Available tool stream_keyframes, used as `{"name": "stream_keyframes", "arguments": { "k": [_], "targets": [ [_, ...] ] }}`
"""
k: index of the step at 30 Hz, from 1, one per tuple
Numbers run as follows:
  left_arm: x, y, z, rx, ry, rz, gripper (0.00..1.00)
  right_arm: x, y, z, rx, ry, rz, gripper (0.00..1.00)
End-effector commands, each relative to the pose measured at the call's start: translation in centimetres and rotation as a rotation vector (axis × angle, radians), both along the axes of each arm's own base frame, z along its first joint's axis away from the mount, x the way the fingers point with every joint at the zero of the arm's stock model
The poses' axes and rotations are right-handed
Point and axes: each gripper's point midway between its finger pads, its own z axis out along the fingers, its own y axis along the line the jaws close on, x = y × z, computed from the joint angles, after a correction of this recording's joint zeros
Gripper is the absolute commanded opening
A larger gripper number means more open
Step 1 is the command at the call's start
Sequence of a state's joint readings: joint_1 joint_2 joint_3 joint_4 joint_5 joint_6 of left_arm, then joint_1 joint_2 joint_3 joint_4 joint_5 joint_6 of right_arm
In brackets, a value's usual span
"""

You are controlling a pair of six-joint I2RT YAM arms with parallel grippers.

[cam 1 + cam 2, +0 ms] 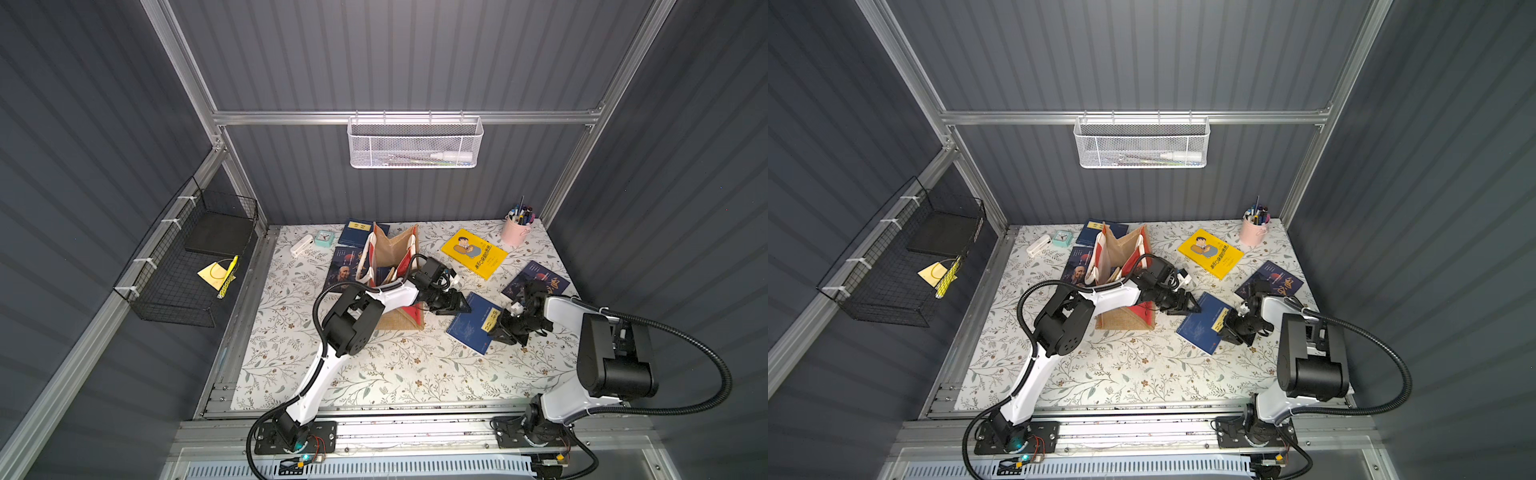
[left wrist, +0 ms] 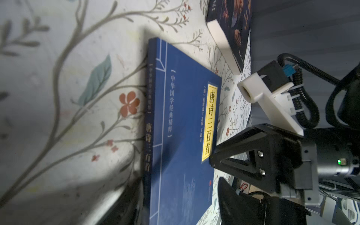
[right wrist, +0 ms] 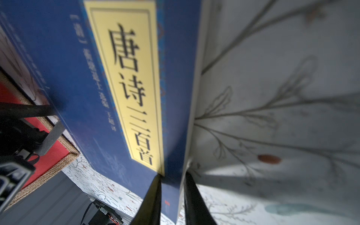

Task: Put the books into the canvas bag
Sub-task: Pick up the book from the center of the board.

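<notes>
Step in hand, by my judgement: lifting a navy book (image 1: 469,328) lying just right of the bag (image 1: 390,253); right gripper (image 1: 498,331) clamps its right edge, left gripper (image 1: 462,305) half-open astride the left edge; next, raise it over the bag's mouth.

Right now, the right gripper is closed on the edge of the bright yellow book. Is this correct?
No. The right gripper is closed on the edge of the navy blue book, not the bright yellow book; the right wrist view shows it.
</notes>
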State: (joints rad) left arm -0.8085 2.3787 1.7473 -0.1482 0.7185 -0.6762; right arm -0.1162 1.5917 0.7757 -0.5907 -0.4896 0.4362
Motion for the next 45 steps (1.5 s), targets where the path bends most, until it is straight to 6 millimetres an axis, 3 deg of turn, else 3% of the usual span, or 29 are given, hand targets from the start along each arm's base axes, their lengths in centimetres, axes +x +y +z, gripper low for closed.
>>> {"name": "stream_keyframes", "arguments": {
  "k": [1,9,14,19,21,23,27,30,33,36,40,45],
  "targets": [
    [-5.1,-1.6,3.2,-0.099,0.106,-0.132,0.51,0.2,0.5,-1.2,0.008,-0.013,0.031,0.24],
    [-4.7,-1.5,3.2,-0.067,0.041,-0.098,0.36,-0.6,1.3,-0.7,0.052,-0.019,0.042,0.24],
    [-5.8,-2.3,3.0,-0.065,0.006,-0.12,0.34,-1.0,1.8,-0.4,0.085,-0.028,0.041,0.27],
    [-6.3,-2.4,2.5,-0.033,-0.039,-0.114,0.4,-1.3,2.0,-0.5,0.097,-0.027,0.039,0.27],
    [-6.2,-2.1,2.5,-0.025,-0.047,-0.099,0.32,-1.4,1.9,-0.5,0.09,-0.026,0.039,0.27],
    [-5.8,-1.7,3.2,-0.015,-0.086,-0.081,0.2,-1.5,1.8,-0.3,0.079,-0.027,0.042,0.26],
    [-5.2,-1.0,6.0,-0.009,-0.195,-0.062,0.17,-1.5,1.5,0.4,0.056,-0.046,0.041,0.26],
    [-4.6,-0.3,8.3,0.006,-0.273,-0.049,0.02,-1.0,1.5,1.7,0.058,-0.084,0.037,0.28],
    [-4.1,0.5,10.8,0.007,-0.331,-0.035,0.0,0.2,2.0,5.0,0.094,-0.202,0.027,0.36],
    [-2.9,2.3,14.0,-0.012,-0.378,0.008,0.0,1.6,2.5,10.2,0.118,-0.388,0.012,0.46],
    [-0.4,6.8,19.2,-0.03,-0.468,0.103,0.0,2.4,4.4,18.8,0.125,-0.687,0.077,0.52],
    [1.2,13.8,25.4,-0.024,-0.605,0.203,0.0,2.0,9.6,26.9,0.156,-0.942,0.26,0.65]
  ]
}}
